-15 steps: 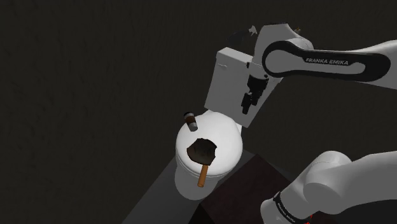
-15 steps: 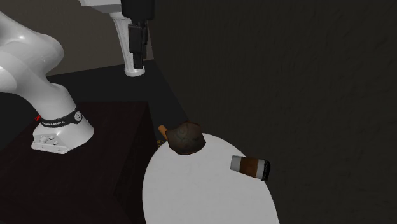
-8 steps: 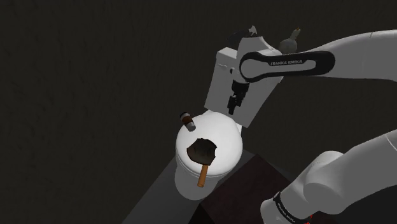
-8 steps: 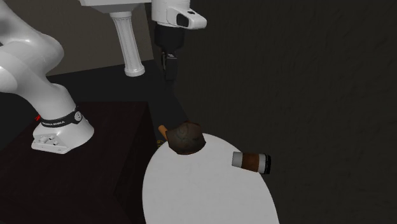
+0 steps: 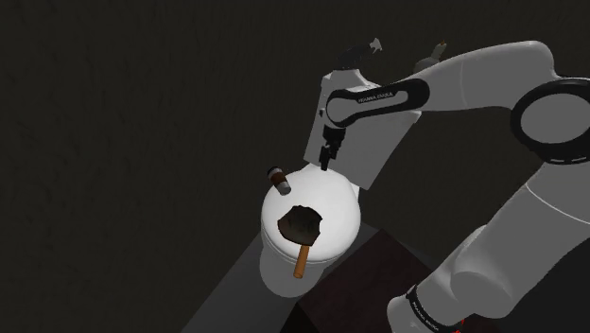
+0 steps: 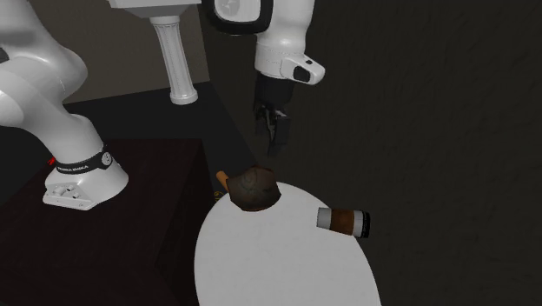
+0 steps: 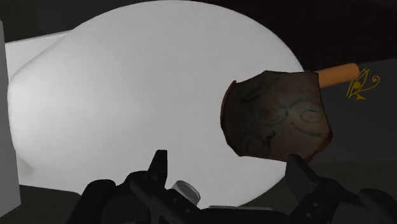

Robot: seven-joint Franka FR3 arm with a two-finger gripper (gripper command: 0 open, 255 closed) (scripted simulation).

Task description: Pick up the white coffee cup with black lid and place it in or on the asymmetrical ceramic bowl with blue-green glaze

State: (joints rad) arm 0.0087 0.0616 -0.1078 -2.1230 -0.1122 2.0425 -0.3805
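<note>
Reach step. Gripper (image 6: 274,130), fingers apart, empty, hangs above toilet lid's edge; cup (image 6: 342,222) lies tipped there (bowl (image 6: 254,189) at another edge). Next: lower, straddle cup.

Sideways cup (image 6: 342,222); brown bowl (image 6: 254,189) nearby

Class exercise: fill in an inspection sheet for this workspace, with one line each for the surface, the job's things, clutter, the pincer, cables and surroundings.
Surface: white oval top, carrying the cup and bowl.
Job's things: coffee cup lies on its side at the top's edge, black lid pointing away from the bowl; dark mottled bowl sits at the end nearer the stand.
Clutter: orange-brown stick juts from beside the bowl past the top's edge.
Pincer: pincer open, empty, above the top, apart from cup and bowl.
Cables: nothing seen.
Surroundings: dark walls; white column; dark stand.
</note>
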